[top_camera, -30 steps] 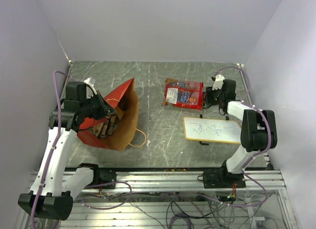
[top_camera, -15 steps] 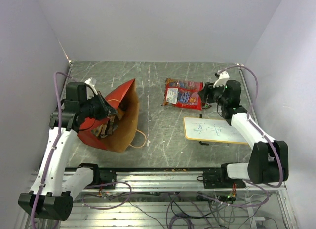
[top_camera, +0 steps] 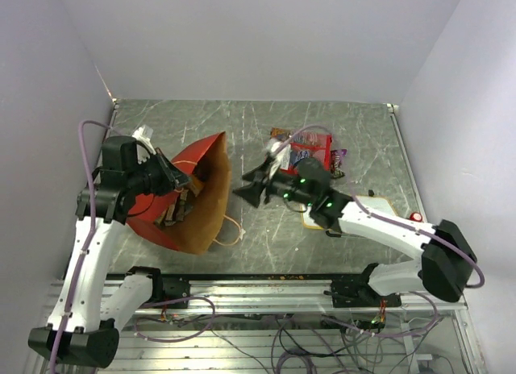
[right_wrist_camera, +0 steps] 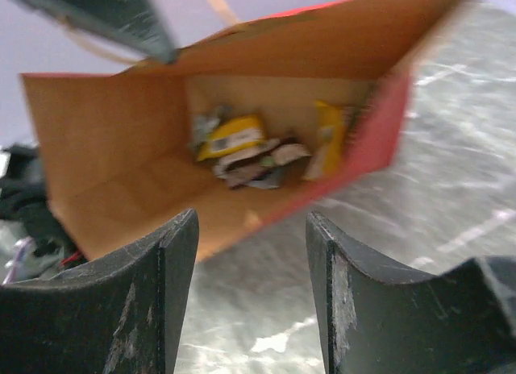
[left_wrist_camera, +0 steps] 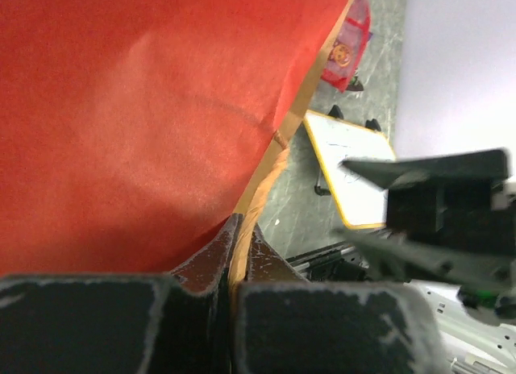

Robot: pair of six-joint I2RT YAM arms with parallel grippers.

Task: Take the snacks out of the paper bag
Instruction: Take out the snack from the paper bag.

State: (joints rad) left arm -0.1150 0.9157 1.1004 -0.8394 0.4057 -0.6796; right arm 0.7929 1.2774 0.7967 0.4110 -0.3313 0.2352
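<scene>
The paper bag [top_camera: 197, 205] lies on its side at the left, red outside, brown inside, mouth facing right. My left gripper [top_camera: 179, 180] is shut on its upper handle; in the left wrist view the fingers [left_wrist_camera: 211, 257] pinch the kraft handle beside the red wall [left_wrist_camera: 145, 108]. Several snacks [right_wrist_camera: 242, 144], yellow and dark ones, lie deep inside the paper bag [right_wrist_camera: 105, 148]. My right gripper [top_camera: 246, 193] hangs open and empty just outside the mouth [right_wrist_camera: 251, 229]. A large red snack bag [top_camera: 310, 152] and a small dark packet [top_camera: 337, 158] lie on the table behind the right arm.
The wood-framed white board [left_wrist_camera: 355, 176] lies under my right forearm, mostly hidden from above. The bag's other thin loop handle [top_camera: 230, 227] trails on the table near its mouth. A red button [top_camera: 416, 217] sits at the right. Grey walls close in three sides.
My right arm swung from the far right, beside the red snack bag, across to the paper bag's mouth, jaws widening. A small dark packet now shows where it was. The left arm held still.
</scene>
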